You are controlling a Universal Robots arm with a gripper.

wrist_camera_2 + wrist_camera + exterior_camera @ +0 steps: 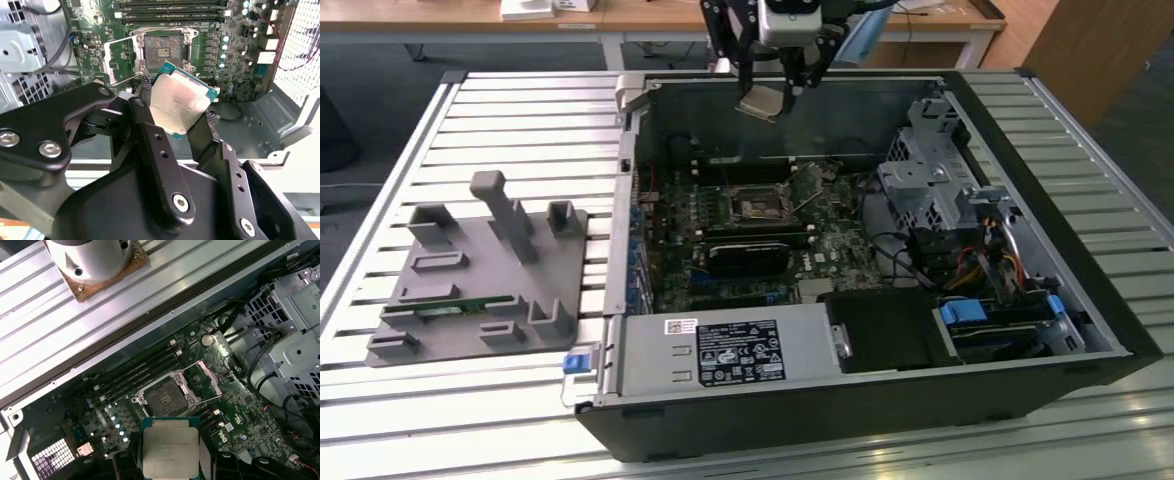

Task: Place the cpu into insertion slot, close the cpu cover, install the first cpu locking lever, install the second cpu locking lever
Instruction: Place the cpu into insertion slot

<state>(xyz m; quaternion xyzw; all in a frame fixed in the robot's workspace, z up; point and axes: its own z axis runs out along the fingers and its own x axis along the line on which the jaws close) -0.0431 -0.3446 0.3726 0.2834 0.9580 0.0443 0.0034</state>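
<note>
My gripper [771, 95] hangs above the far wall of the open computer case, shut on the cpu [763, 104], a flat square chip with a dull silver top. In the second wrist view the cpu [182, 97] [170, 447] sits tilted between the black fingers [145, 125]. Below it on the green motherboard lies the insertion slot [757, 203] [162, 50] [165, 399], a bare black square socket. The cpu cover [119, 55] [207, 381], a thin silver frame, stands swung open beside the socket. A thin lever wire [127, 77] sticks out near it.
A grey fixture plate [467, 280] carrying a green memory stick [454, 310] lies on the slatted table at the exterior view's left. Inside the case are a power supply [720, 355], a black card [747, 250], a metal drive cage [941, 180], cables and long memory slots [170, 12].
</note>
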